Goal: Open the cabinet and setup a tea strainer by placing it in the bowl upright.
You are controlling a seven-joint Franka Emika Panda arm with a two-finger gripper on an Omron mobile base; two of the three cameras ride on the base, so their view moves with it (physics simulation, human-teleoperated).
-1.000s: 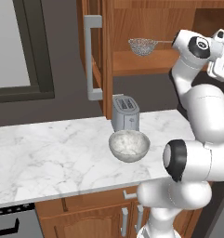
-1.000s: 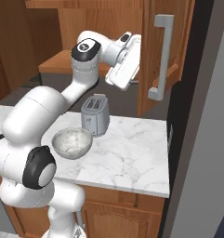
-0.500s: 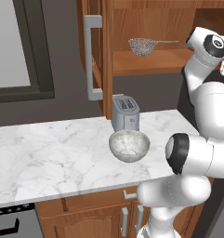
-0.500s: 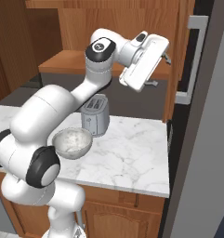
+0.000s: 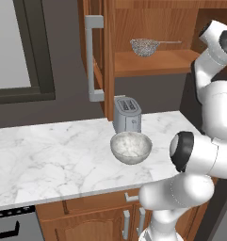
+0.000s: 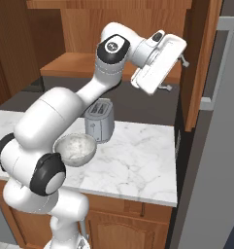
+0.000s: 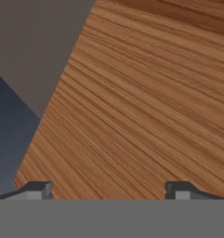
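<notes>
Up in the left base view, the cabinet (image 5: 148, 28) stands open, its left door (image 5: 97, 52) swung out edge-on with a long grey bar handle (image 5: 93, 59). On the inner shelf (image 5: 152, 62) sits the tea strainer (image 5: 144, 47), mesh basket to the left, thin handle pointing right. Below, on the marble counter (image 5: 49, 160), the bowl (image 5: 131, 147) rests just in front of the toaster (image 5: 126, 114).

From the right base view, the arm reaches up and across the shelf, and the gripper (image 6: 179, 73) hangs beside the inner face of the right door (image 6: 202, 58); its fingers are small here, so they probably stand apart with nothing between them. The bowl (image 6: 75, 149) lies near the toaster (image 6: 100, 120), well below the hand.

Through the hand view, 2 dark fingertips (image 7: 38, 189) sit wide apart at the bottom, jaws spread and empty, facing wood grain (image 7: 146, 102) close up.
</notes>
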